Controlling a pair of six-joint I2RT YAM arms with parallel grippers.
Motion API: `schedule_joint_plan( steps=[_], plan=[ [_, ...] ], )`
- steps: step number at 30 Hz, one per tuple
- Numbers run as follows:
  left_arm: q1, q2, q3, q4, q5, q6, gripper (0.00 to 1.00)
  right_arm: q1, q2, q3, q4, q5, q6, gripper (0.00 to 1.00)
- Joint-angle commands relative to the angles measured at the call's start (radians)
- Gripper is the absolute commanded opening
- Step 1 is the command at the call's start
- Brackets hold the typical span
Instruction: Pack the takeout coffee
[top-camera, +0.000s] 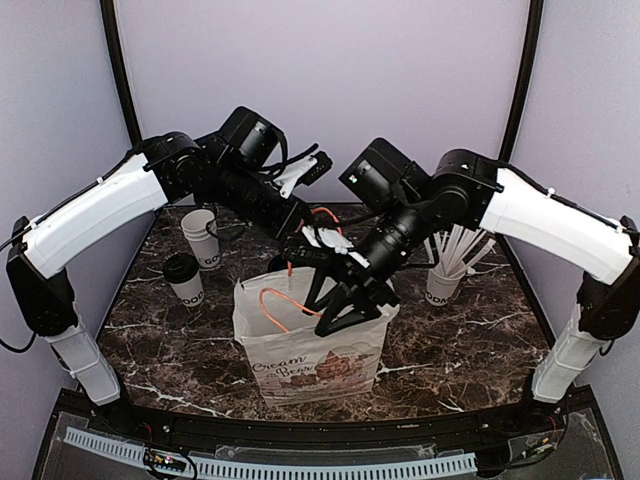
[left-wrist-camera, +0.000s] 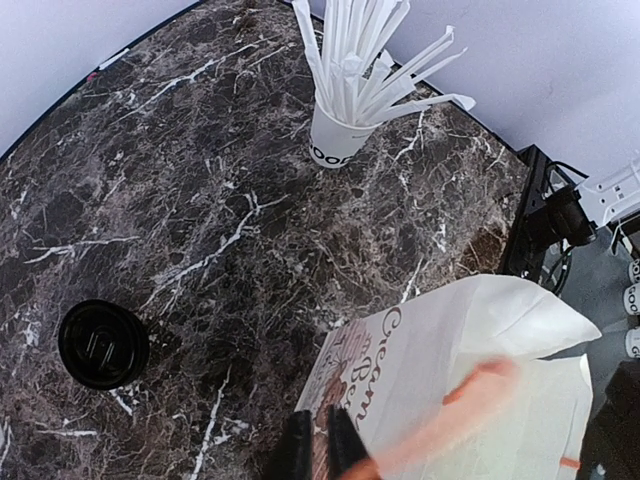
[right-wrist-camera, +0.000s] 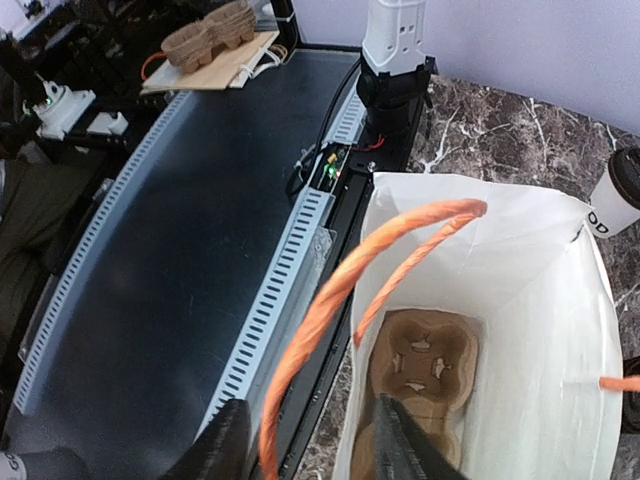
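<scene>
Right gripper (right-wrist-camera: 310, 410): fingers spread wide, astride one wall of paper bag (right-wrist-camera: 540, 300); one finger inside, one outside; orange handle (right-wrist-camera: 440, 212) between them.
Left gripper (left-wrist-camera: 320, 425): pinched on bag rim.
Takeout coffee (top-camera: 184, 278): upright on table (top-camera: 480, 340), outside bag, to its left, black lid on.
Bag contents: brown cup carrier (right-wrist-camera: 420, 365) at bottom.
Nested cups (top-camera: 202, 237): just behind coffee.
Straw cup (top-camera: 442, 285): right of bag.

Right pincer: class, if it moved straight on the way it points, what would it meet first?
Probably the orange handle looping through the right pincer, at the paper bag rim; beyond it, the cardboard cup tray inside. Depth is unclear.
</scene>
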Motion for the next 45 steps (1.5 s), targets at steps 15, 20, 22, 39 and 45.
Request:
schedule_joint_plan(
  steps=[15, 20, 22, 39, 45],
  plan=[
    [0.006, 0.036, 0.285, -0.06, 0.021, 0.0, 0.0, -0.092, -0.026, 0.19, 0.061, 0.189, 0.037, 0.0],
    [0.007, 0.088, 0.417, -0.09, -0.016, 0.006, 0.0, -0.099, 0.006, 0.286, 0.053, 0.176, 0.024, 0.0],
    [0.006, 0.095, 0.455, -0.096, -0.029, 0.006, 0.0, -0.102, 0.001, 0.295, 0.068, 0.178, 0.014, 0.0],
    [0.006, 0.096, 0.515, -0.123, -0.057, -0.01, 0.0, -0.107, 0.083, 0.496, 0.018, 0.147, -0.155, 0.0],
    [0.006, 0.095, 0.507, -0.139, -0.051, -0.028, 0.0, -0.107, 0.112, 0.621, -0.003, 0.137, -0.164, 0.0]
  ],
)
